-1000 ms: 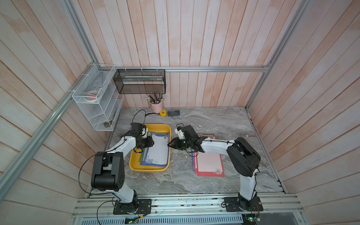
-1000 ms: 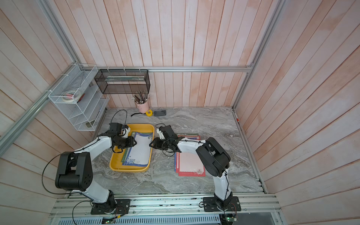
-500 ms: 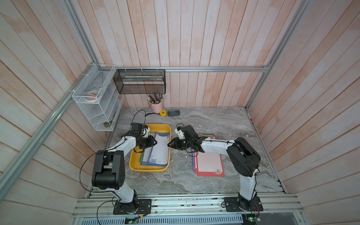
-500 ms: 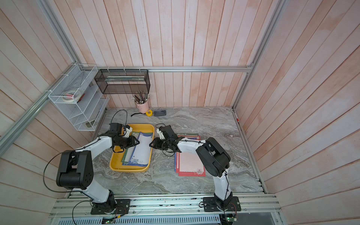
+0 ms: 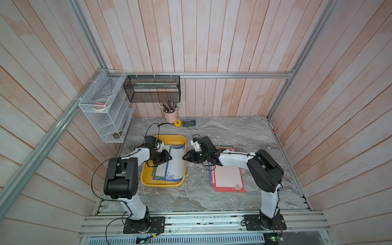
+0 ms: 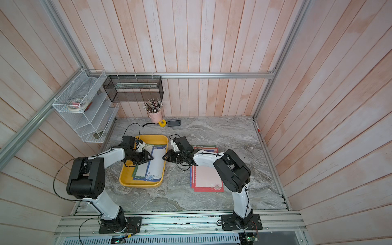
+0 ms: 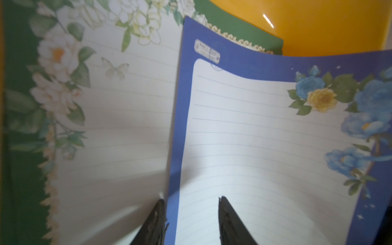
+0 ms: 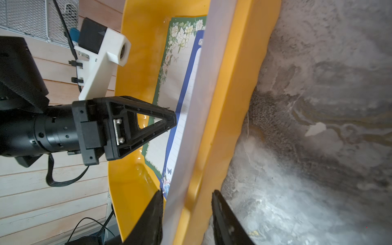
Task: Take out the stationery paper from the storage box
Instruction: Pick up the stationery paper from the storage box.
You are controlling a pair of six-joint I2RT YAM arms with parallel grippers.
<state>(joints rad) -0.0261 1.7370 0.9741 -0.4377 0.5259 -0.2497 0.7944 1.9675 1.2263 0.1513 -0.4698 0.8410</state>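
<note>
At the left gripper (image 7: 191, 201) the jaws stand spread. The long edge of the blue-bordered sheet (image 7: 265, 137) runs between them, so we see no pinch. The right gripper (image 8: 186, 194) faces it tip to tip, its jaws also spread. They straddle the opposite, raised edge of that sheet together with the near wall of the storage box (image 8: 135, 63). Between the two grippers the sheet bows upward instead of lying flat.

Directly under the left gripper, a green-bordered sheet (image 7: 116, 106) lies flat on the box floor, partly covered by the blue one. In a top view another blue edge peeks out beneath it, but we cannot count what is stacked there.

The stationery paper (image 6: 158, 163) is therefore in two places. At least two sheets are in the box below the grippers. Behind the right gripper, under its forearm, a pile lies out on the desk (image 5: 212, 131). A red-bordered pink sheet (image 5: 228, 176) tops that pile, with blue and green edges showing beneath. We judge the task roughly midway: several sheets are out, the blue one is being worked on, and the green one is left after it.

Well beyond both grippers, at the back wall, a pink cup (image 5: 170, 116) holds pencils. Outward from the left gripper, the white wire rack (image 5: 106, 118) carries a tape roll. We cannot make out what the black mesh basket (image 5: 151, 89) holds.
</note>
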